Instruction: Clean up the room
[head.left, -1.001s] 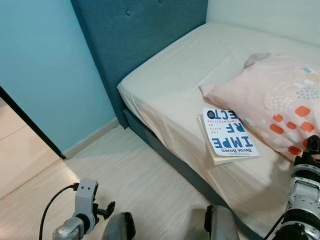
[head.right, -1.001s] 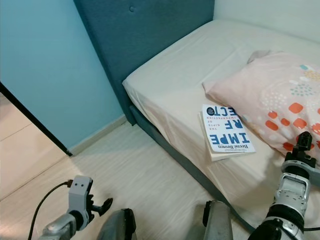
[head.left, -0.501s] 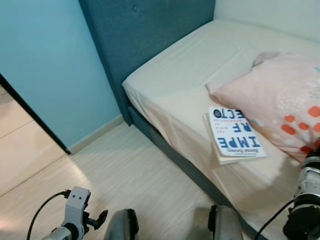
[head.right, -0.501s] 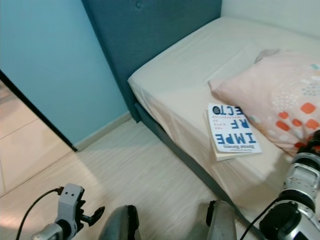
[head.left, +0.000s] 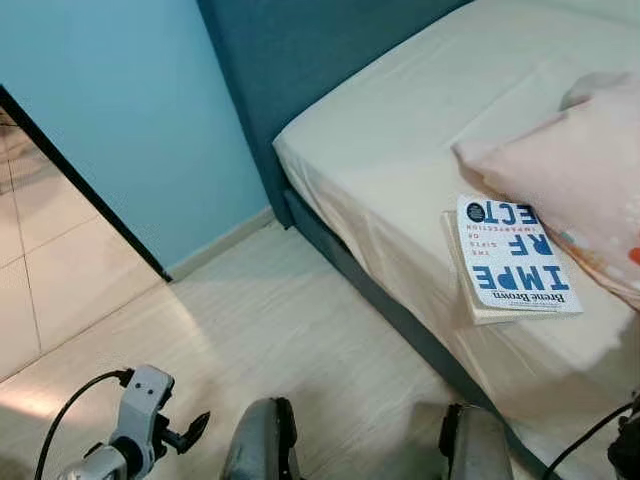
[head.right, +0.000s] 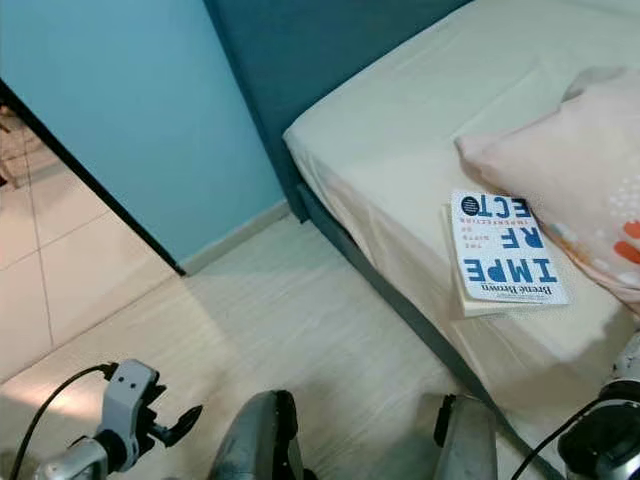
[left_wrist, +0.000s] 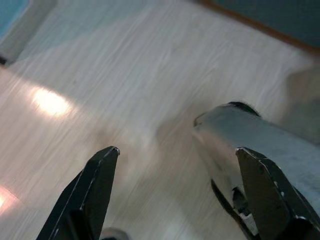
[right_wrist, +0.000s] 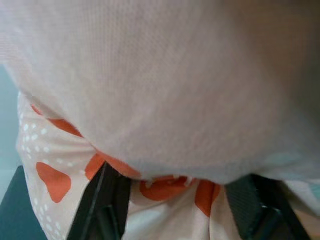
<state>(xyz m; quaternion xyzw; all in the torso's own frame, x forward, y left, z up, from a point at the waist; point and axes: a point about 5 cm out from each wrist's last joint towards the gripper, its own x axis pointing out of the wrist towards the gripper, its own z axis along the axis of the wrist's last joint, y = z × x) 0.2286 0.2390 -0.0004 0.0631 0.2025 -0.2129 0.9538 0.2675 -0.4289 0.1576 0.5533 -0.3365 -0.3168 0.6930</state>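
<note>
A white book with blue lettering (head.left: 515, 262) lies flat near the edge of the cream bed (head.left: 400, 150). A pink pillow with orange marks (head.left: 585, 160) rests just beyond the book. My left gripper (head.left: 188, 432) hangs low over the wood floor; in the left wrist view its fingers (left_wrist: 95, 190) stand open with nothing between them. My right arm (head.right: 612, 440) is at the bed's edge by the pillow. In the right wrist view my right gripper (right_wrist: 182, 210) is open, and the pillow fabric (right_wrist: 165, 90) is pressed close against it.
A teal padded headboard (head.left: 300, 60) stands at the head of the bed against a light blue wall (head.left: 100, 100). A black door edge (head.left: 90, 185) borders a tiled floor (head.left: 40, 270) on the left. Pale wood floor (head.left: 300, 330) runs beside the bed. My legs (head.left: 265, 450) show below.
The camera has swung left, so the bed, book and pillow slid right in the picture and more tiled floor shows. My right arm now sits lower at the frame's corner.
</note>
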